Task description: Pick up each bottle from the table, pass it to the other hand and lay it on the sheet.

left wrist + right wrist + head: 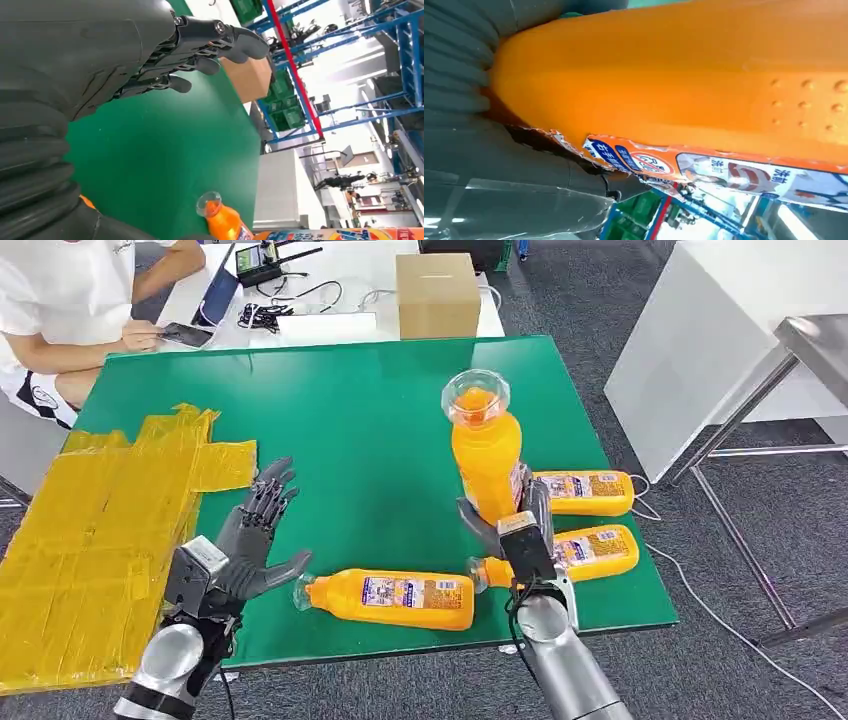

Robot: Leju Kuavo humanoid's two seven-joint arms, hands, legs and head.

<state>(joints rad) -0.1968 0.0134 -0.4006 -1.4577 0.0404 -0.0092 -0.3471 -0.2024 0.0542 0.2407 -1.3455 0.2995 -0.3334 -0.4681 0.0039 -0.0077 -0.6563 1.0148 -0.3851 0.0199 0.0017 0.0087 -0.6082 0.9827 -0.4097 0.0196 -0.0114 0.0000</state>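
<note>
While the right hand (522, 530) grips an orange bottle (486, 445) upright above the table (380, 440), cap end up, its fingers wrapped round the lower body, the left hand (252, 535) hovers with fingers spread wide and holds nothing. From the table's centre, the raised bottle stands at about four o'clock, the left hand at about eight. Between the two hands lies a broad stretch of bare green surface. Three more orange bottles lie on their sides: one (395, 598) along the near edge at six o'clock, two (585, 492) (590, 552) near the right edge at four. The yellow sheet (100, 540) covers the left side at nine o'clock, wrinkled, overhanging the near edge. A cardboard box (437, 293) sits beyond the far edge at twelve, and a person (70, 300) sits at eleven.
</note>
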